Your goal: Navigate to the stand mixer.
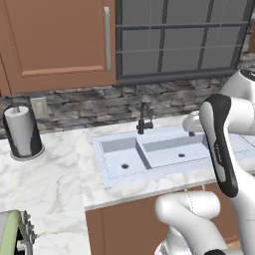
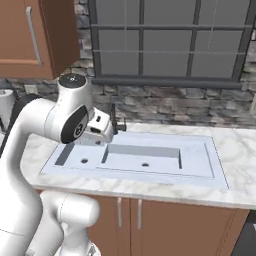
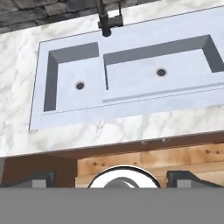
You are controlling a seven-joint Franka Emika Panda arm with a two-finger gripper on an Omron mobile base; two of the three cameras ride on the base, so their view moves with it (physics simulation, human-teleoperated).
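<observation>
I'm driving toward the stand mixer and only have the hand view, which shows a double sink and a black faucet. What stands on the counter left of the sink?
Observer: A dark paper-towel holder with a white roll, by the stone wall, left of the sink.
Operator: Anything nearer the base on that side?
Observer: A pale green appliance with small knobs, cut off at the left base view's lower-left corner. I cannot name it.
Operator: And right of the sink?
Observer: The marble counter runs on to the edge of the right base view.
</observation>
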